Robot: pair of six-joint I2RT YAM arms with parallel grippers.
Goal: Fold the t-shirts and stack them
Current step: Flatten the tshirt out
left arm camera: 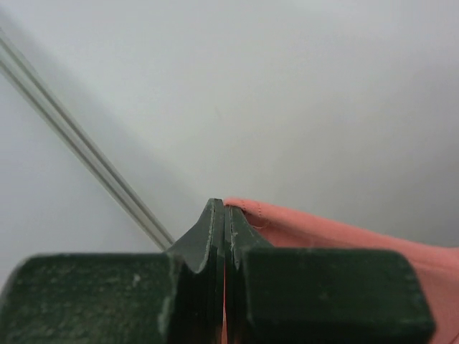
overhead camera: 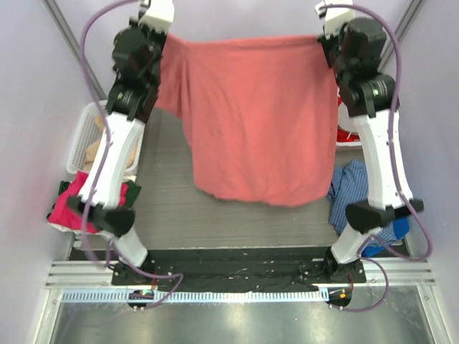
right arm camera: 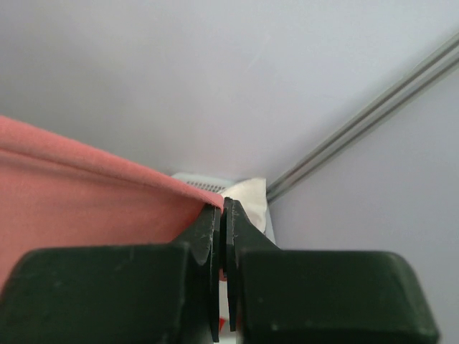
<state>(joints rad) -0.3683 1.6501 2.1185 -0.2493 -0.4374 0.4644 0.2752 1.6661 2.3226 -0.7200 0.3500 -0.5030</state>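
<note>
**A:** What is the setting?

**B:** Pale lilac walls with metal rails [overhead camera: 68, 36] close in a dark ribbed table [overhead camera: 168, 208]. The two arms are bolted at its near edge and reach toward the far edge.

**A:** And the shirt being worked on?

**B:** The salmon-red t-shirt [overhead camera: 258, 122] is lifted and spread wide between the arms. Its top edge is pulled taut from the far-left corner to the far-right corner. The rest hangs down over the middle of the table, and a sleeve [overhead camera: 172, 89] droops on the left side. I cannot tell whether the bottom edge touches the table.

**A:** How do the jaws stand?

**B:** The left gripper [left arm camera: 224, 209] is clenched on one end of that top edge. Its dark green fingers [left arm camera: 208, 236] press together with salmon cloth pinched in the seam. The right gripper [right arm camera: 223, 206] is likewise clamped tight on the other end, with the fabric running off to its side.

**A:** Anything else lying around?

**B:** A white latticed basket [overhead camera: 84, 125] sits at the left edge with a beige garment [overhead camera: 93, 152] inside. Nearer the near-left corner lies a red and magenta heap [overhead camera: 66, 208], partly behind the left arm. By the right edge a blue checked cloth [overhead camera: 350, 188] is bunched beside the right arm. Something red and white [overhead camera: 346, 135] sits just beyond it, mostly hidden by that arm.
</note>
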